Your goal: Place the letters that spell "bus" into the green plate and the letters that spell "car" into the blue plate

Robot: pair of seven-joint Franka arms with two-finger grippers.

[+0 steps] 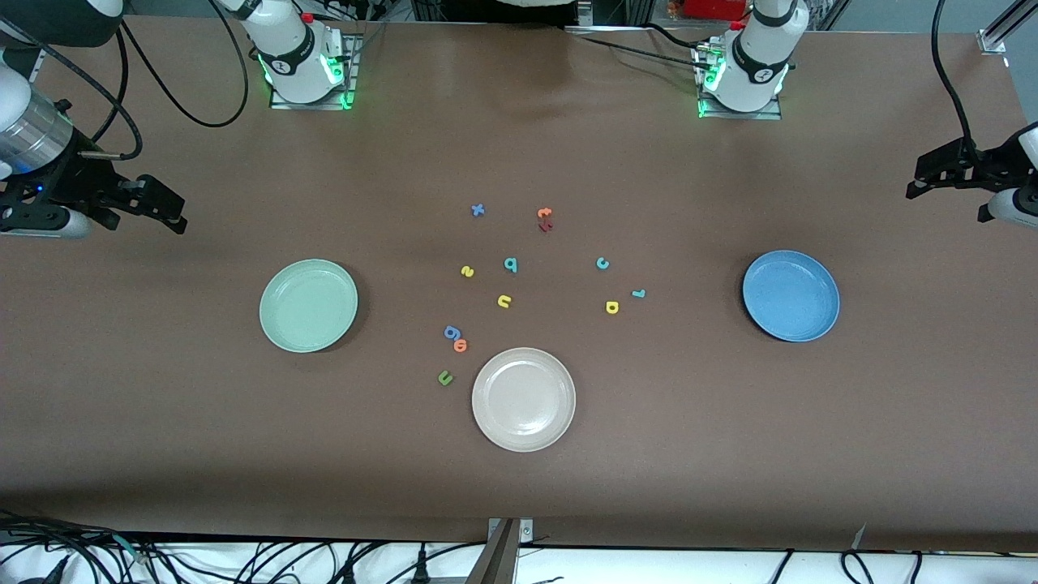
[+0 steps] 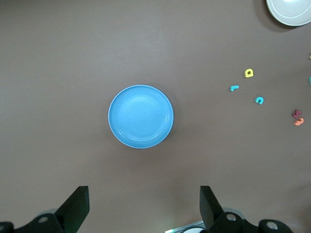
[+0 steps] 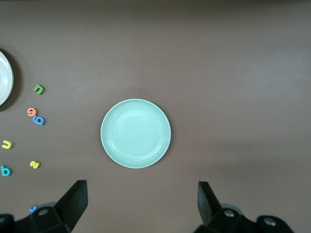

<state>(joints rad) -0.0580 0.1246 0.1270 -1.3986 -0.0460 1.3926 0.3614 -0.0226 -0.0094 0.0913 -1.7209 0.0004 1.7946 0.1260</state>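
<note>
The green plate (image 1: 308, 306) and the blue plate (image 1: 791, 295) both lie empty. Between them are scattered the teal b (image 1: 510, 264), yellow s (image 1: 467, 272), yellow u (image 1: 504, 302), teal c (image 1: 602, 263), teal r (image 1: 638, 294) and yellow a (image 1: 612, 307). My right gripper (image 1: 154, 212) hangs open and empty over bare table at the right arm's end; its wrist view looks down on the green plate (image 3: 136, 133). My left gripper (image 1: 920, 180) hangs open and empty over the left arm's end, with the blue plate (image 2: 141, 116) below its camera.
A beige plate (image 1: 524, 398) lies nearest the front camera, mid-table. Other letters: blue x (image 1: 478, 210), orange t (image 1: 544, 213) on a dark red one, blue g (image 1: 452, 332), orange e (image 1: 461, 346), dark green u (image 1: 444, 377). Cables trail past both table ends.
</note>
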